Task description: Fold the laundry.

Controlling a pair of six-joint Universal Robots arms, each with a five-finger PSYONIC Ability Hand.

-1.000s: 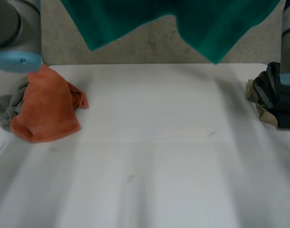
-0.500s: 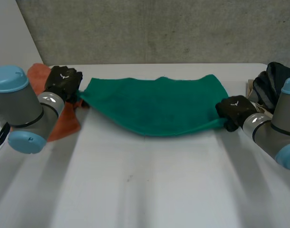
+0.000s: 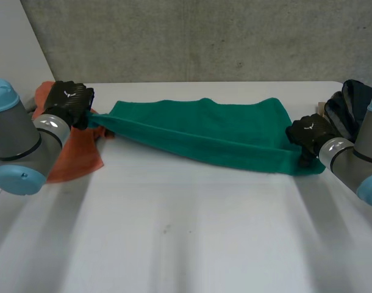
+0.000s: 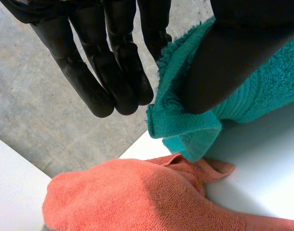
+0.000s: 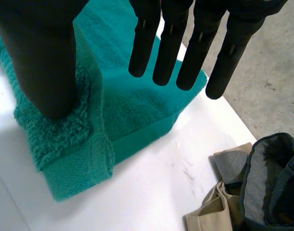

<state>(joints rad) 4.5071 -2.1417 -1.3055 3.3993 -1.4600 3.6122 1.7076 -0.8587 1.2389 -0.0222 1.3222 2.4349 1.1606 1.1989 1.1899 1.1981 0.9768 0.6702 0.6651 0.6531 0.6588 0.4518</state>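
Note:
A green towel [image 3: 204, 131] lies stretched across the far half of the white table [image 3: 186, 232], folded lengthwise. My left hand [image 3: 67, 104] holds its left corner well above the table. In the left wrist view that corner [image 4: 185, 125] is pinched between the thumb and the straight fingers [image 4: 108, 62]. My right hand [image 3: 309, 131] is at the towel's right corner. In the right wrist view its fingers [image 5: 171, 43] stand straight and apart above the towel [image 5: 132, 110], which lies flat on the table. The thumb rests on the corner.
An orange towel [image 3: 73, 155] lies crumpled at the table's left edge, just under my left hand [image 4: 137, 197]. A pile of dark and beige clothes [image 3: 347, 104] sits at the far right, close to my right hand [image 5: 253, 187]. A concrete wall stands behind the table.
The towel has come down from high in the air and now lies across the table. Both hands have lowered and pulled apart. The right hand's fingers have opened off the corner.

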